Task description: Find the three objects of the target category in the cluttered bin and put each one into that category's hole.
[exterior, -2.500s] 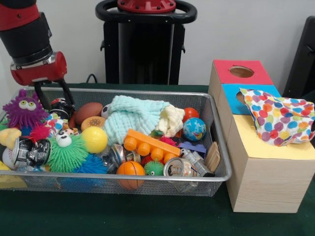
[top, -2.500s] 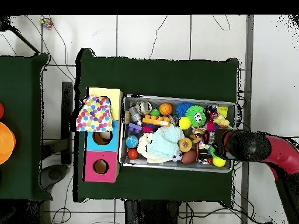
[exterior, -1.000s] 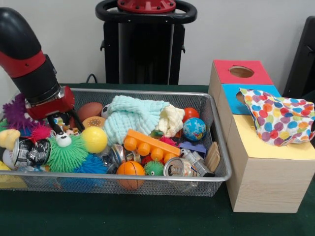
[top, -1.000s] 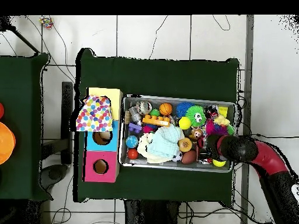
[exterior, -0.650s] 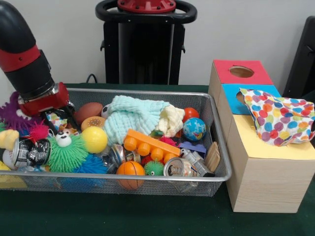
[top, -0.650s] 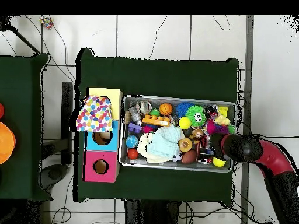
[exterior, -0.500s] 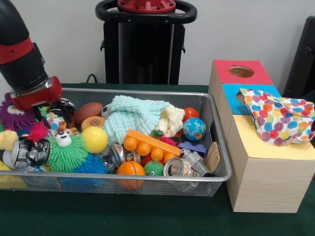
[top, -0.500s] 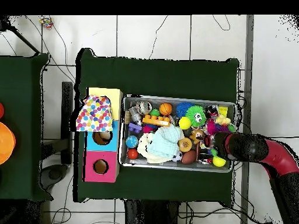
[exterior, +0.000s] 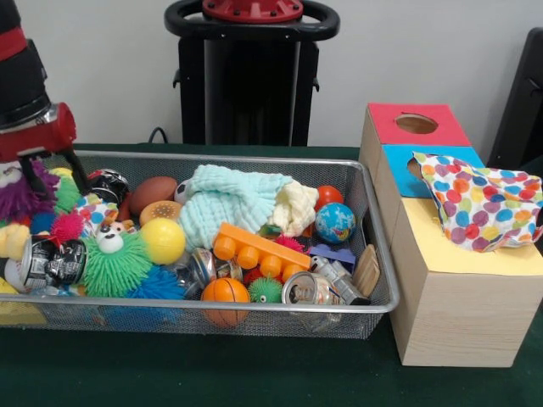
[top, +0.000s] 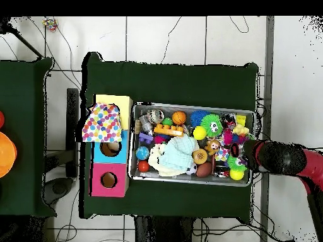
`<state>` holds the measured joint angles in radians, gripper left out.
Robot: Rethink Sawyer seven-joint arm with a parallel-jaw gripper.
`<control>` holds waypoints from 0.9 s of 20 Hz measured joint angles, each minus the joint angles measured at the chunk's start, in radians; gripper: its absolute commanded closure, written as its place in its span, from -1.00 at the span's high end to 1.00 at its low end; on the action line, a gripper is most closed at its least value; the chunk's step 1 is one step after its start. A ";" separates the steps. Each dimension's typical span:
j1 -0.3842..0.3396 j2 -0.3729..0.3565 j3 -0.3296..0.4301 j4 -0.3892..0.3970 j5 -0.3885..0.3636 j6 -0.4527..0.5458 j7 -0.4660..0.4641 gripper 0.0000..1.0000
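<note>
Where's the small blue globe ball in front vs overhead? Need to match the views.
Front view: the blue globe ball lies in the wire mesh bin, toward its right end, far side.
Overhead view: the same ball sits at the bin's left end.
Shared landmark: the red ball touching it, behind it in the front view, below it in the overhead view.

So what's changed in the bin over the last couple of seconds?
The claw dipped among the toys at the bin's end farthest from the sorting box, then rose and drew back toward that end's rim, beside the purple fuzzy monster. It holds nothing. The monster shifted toward that rim; everything else stayed put.
</note>
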<state>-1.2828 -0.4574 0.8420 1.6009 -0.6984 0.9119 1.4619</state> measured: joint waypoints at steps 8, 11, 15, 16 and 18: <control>0.022 -0.041 0.000 0.000 -0.053 -0.045 0.000 1.00; 0.035 -0.045 0.000 0.000 -0.080 -0.080 0.000 1.00; 0.052 -0.047 0.000 0.000 -0.111 -0.134 0.000 1.00; 0.059 -0.049 0.000 0.000 -0.121 -0.152 0.000 1.00; 0.063 -0.051 0.000 0.000 -0.129 -0.164 0.000 1.00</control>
<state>-1.2195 -0.5084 0.8415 1.6012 -0.8273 0.7479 1.4619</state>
